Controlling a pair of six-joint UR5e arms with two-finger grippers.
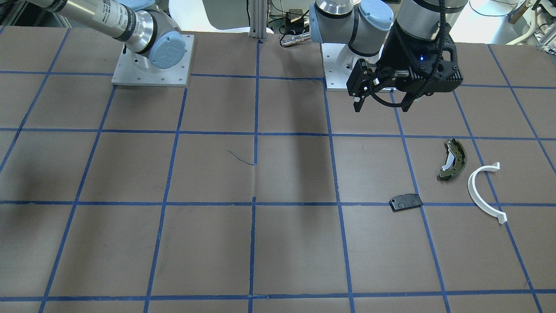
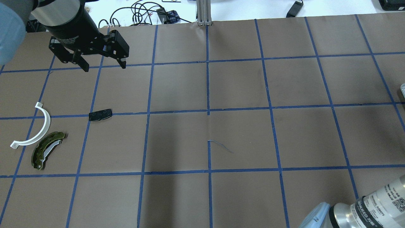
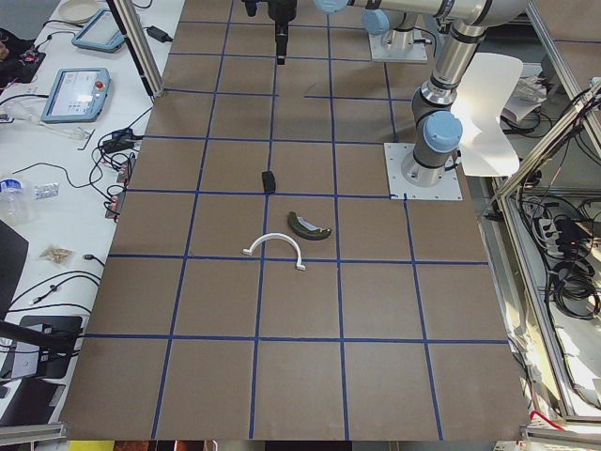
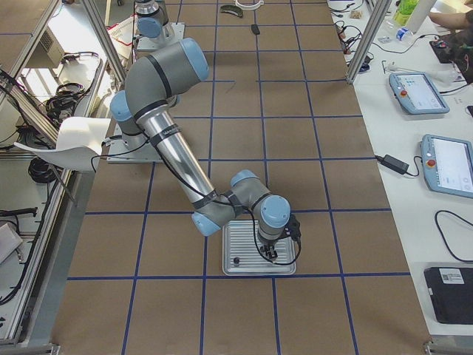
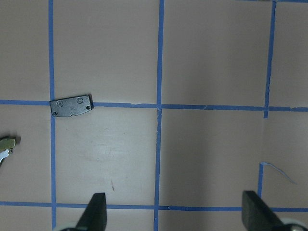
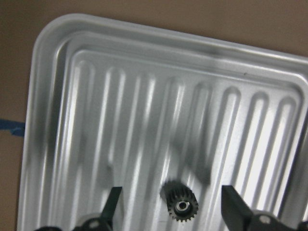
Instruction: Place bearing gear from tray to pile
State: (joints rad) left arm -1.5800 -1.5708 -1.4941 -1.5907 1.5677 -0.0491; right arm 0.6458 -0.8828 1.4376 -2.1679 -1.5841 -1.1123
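Gear (image 6: 182, 207) on tray (image 6: 144, 57), axis up; right gripper (image 6: 172, 206) straddles it, wide open, empty; small, stiff, probably slick, so pinch across teeth

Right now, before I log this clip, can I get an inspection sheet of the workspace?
Surface: table under brown paper with a blue tape grid.
Job's things: bearing gear lies in the metal tray. The pile is at the table's other end: brake shoe, white half-ring, black pad, none touching.
Clutter: thin dark mark on the paper.
Grippers: left gripper open, empty, above the table. Right gripper open, fingers either side of the gear.
Cables: loose leads on the bench beyond the table.
Surroundings: teach pendants on the side bench; white chair by the robot.
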